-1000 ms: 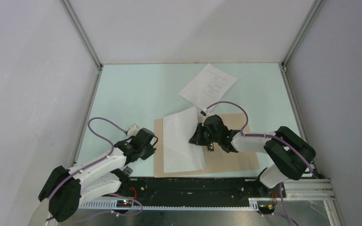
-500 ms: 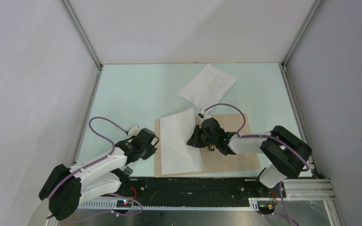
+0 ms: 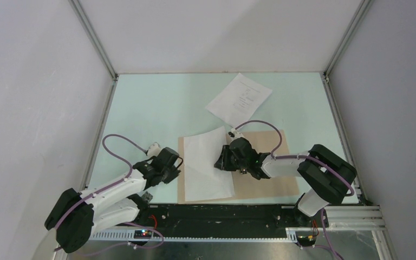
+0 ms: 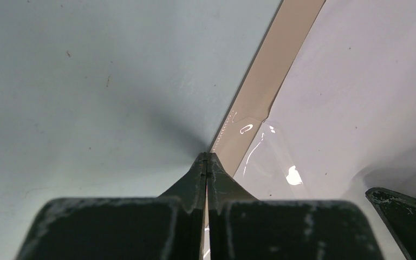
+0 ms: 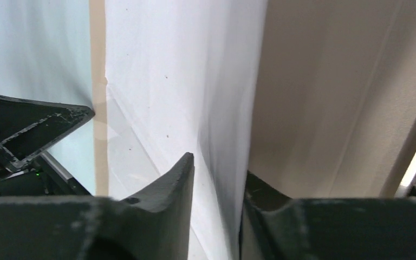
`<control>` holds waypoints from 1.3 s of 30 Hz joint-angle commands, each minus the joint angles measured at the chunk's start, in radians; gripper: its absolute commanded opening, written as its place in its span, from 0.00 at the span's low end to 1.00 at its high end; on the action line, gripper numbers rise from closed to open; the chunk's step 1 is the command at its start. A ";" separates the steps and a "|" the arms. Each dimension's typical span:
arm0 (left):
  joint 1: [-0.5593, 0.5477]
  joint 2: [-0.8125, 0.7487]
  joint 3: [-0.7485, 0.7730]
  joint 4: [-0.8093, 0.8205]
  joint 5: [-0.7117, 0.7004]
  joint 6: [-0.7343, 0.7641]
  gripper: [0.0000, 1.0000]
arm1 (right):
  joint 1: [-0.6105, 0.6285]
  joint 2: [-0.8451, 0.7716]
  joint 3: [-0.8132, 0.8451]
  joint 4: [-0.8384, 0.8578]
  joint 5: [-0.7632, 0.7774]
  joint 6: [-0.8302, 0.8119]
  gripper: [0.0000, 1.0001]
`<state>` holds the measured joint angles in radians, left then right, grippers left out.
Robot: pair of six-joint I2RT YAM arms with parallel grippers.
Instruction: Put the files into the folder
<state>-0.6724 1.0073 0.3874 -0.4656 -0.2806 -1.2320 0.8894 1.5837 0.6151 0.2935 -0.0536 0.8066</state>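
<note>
Right tool (image 3: 220, 162) dragged blank sheet (image 3: 203, 169) leftward

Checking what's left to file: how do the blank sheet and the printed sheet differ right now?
The blank sheet lies on the folder; the printed sheet lies on the table beyond it. One edge of the blank sheet is raised between the fingers of the right pincer; the printed sheet lies flat, untouched. Both are white and look alike in size.
</note>
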 commanded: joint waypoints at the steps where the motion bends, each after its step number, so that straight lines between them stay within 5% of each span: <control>1: -0.014 0.023 -0.016 -0.055 -0.007 -0.014 0.00 | -0.011 -0.037 -0.003 -0.027 0.042 -0.020 0.36; 12: -0.014 0.027 -0.015 -0.055 -0.007 -0.009 0.00 | -0.046 -0.064 -0.005 -0.070 0.054 -0.026 0.34; 14: -0.013 0.029 -0.013 -0.055 -0.006 -0.010 0.00 | -0.057 -0.067 -0.009 -0.070 0.054 -0.023 0.29; 18: -0.013 0.033 -0.011 -0.054 -0.005 -0.008 0.00 | -0.059 -0.064 -0.020 -0.076 0.087 -0.022 0.01; 39: -0.016 0.057 -0.002 -0.054 0.001 -0.009 0.00 | -0.020 -0.042 -0.058 0.045 0.138 0.079 0.00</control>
<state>-0.6750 1.0359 0.4004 -0.4545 -0.2798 -1.2316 0.8589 1.5330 0.5575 0.2916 0.0364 0.8501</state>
